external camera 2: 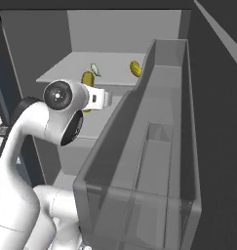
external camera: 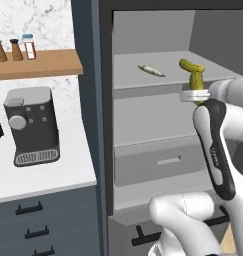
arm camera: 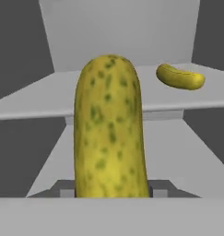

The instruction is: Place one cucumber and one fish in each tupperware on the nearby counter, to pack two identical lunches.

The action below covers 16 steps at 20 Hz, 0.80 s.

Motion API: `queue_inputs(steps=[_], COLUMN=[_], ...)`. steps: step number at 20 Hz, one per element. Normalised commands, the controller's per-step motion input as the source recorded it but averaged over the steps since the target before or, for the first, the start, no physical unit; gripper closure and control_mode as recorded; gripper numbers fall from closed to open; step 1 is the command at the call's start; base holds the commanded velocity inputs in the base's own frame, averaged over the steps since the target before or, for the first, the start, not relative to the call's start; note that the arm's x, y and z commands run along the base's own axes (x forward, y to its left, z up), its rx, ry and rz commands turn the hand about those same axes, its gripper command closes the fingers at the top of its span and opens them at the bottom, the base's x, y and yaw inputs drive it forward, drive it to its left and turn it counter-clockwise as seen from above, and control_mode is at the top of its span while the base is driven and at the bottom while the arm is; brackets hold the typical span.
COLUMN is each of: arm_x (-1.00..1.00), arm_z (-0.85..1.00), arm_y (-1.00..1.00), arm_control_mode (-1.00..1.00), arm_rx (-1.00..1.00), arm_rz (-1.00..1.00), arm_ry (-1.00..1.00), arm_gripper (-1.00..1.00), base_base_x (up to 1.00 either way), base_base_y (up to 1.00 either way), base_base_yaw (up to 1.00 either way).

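at the grey shelf (external camera: 158,62) | one cucumber (arm camera: 111,129) is pinched upright in the fingers (external camera: 194,95), lifted off the shelf | second cucumber (arm camera: 180,77) and a fish (external camera: 151,70) are left lying on the shelf | bench (external camera: 38,175) carries no tupperware in view | progress judged early: nothing is seen packed.

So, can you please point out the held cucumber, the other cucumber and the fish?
held cucumber (arm camera: 111,129): hand view, middle of its body.
other cucumber (arm camera: 180,77): hand view, middle, lying on the shelf.
fish (external camera: 151,70): left base view, middle of its slender body.
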Motion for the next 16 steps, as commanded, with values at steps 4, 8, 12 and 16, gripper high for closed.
queue_inputs(steps=[4, 8, 12, 16], arm_x=[-1.00, -0.50, 0.00, 0.00], arm_z=[-0.62, -0.41, 0.00, 0.00], arm_y=[0.24, 0.20, 0.00, 0.00], arm_control_mode=[-1.00, 1.00, 1.00, 1.00], arm_rx=[-0.03, -0.03, 0.00, 0.00], arm_rz=[0.15, 0.08, 0.00, 0.00], arm_ry=[0.18, 0.21, 0.00, 0.00], arm_gripper=[1.00, 1.00, 1.00, 1.00], base_base_x=[0.00, -0.50, -1.00, -0.84], base_base_y=[0.00, 0.21, 0.80, 1.00], base_base_yaw=[0.00, 0.08, 0.25, 0.36])
